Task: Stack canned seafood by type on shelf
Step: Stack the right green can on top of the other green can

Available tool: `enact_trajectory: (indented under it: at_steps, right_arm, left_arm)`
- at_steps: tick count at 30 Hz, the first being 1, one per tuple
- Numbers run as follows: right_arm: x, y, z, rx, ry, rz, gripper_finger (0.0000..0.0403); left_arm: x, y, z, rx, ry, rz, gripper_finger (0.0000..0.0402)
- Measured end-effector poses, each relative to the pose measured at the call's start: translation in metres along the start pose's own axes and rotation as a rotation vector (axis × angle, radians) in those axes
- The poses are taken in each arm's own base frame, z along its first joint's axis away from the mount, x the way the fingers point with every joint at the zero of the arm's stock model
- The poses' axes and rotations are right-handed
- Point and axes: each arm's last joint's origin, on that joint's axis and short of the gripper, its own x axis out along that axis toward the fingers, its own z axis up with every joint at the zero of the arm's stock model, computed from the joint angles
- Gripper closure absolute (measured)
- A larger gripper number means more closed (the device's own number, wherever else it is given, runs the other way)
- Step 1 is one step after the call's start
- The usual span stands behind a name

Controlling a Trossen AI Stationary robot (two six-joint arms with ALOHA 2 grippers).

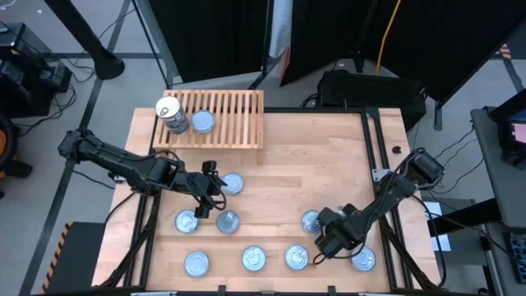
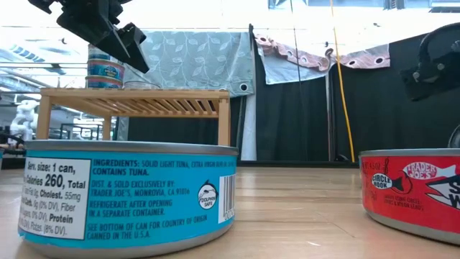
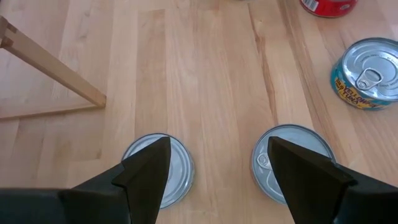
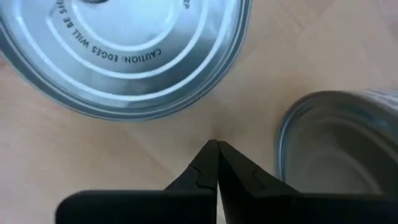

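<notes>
Left gripper [image 1: 212, 196] spread wide, empty, hovering among flat silvery-topped tins [image 1: 231, 184] on the table [image 1: 312, 164]. Right gripper [image 1: 322, 240] clenched, nothing grasped, low between two tins [image 1: 311, 220]. Farther off, slatted wooden shelf [image 1: 230, 115] bearing a stack of blue-labelled cans [image 1: 171, 115] and a single tin [image 1: 202, 122].

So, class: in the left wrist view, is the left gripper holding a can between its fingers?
No: the left gripper stands open with bare table between its fingers, a can behind each fingertip.

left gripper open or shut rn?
Open. In the left wrist view the left gripper has its fingers spread wide apart, bare wooden tabletop between them, nothing held.
</notes>
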Motion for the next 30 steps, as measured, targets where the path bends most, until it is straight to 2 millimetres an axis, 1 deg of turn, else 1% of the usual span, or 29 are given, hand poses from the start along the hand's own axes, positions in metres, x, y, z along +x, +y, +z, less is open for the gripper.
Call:
enact_trajectory:
  at_steps: [3,6,11,13,17,21,25,27,30]
  right_arm:
    - [-0.01,0.005,0.002,-0.009,-0.049,-0.041,0.0403]
    - [-0.033,0.011,0.007,-0.038,-0.072,-0.064,0.0403]
    - [-0.067,0.017,0.013,-0.13,-0.109,-0.109,0.0403]
    - [-0.08,0.014,0.015,-0.142,-0.114,-0.164,0.0401]
    - [-0.094,0.003,0.015,-0.148,-0.069,-0.26,0.0384]
    - [-0.107,-0.009,0.015,-0.166,-0.049,-0.263,0.0345]
    - [-0.128,-0.026,0.015,-0.163,-0.062,-0.189,0.0285]
    - [-0.136,-0.037,0.011,-0.164,-0.081,-0.158,0.0252]
    - [-0.138,-0.047,0.002,-0.184,-0.107,-0.107,0.0203]
  left_arm:
    - [0.0,0.0,0.0,0.0,0.003,0.0,0.0128]
    - [0.0,0.0,0.0,0.0,0.003,0.0,0.0128]
    - [0.0,0.0,0.0,-0.002,-0.003,-0.001,0.0128]
    - [0.0,0.0,0.0,-0.001,-0.003,-0.004,0.0128]
    - [0.0,0.0,0.0,-0.002,-0.002,-0.015,0.0128]
    - [0.0,-0.001,0.0,-0.001,0.0,-0.029,0.0128]
    - [0.0,-0.001,0.0,-0.001,-0.001,-0.03,0.0128]
    - [0.0,-0.001,0.0,-0.001,-0.001,-0.031,0.0128]
    - [0.0,-0.001,0.0,-0.001,-0.001,-0.031,0.0128]
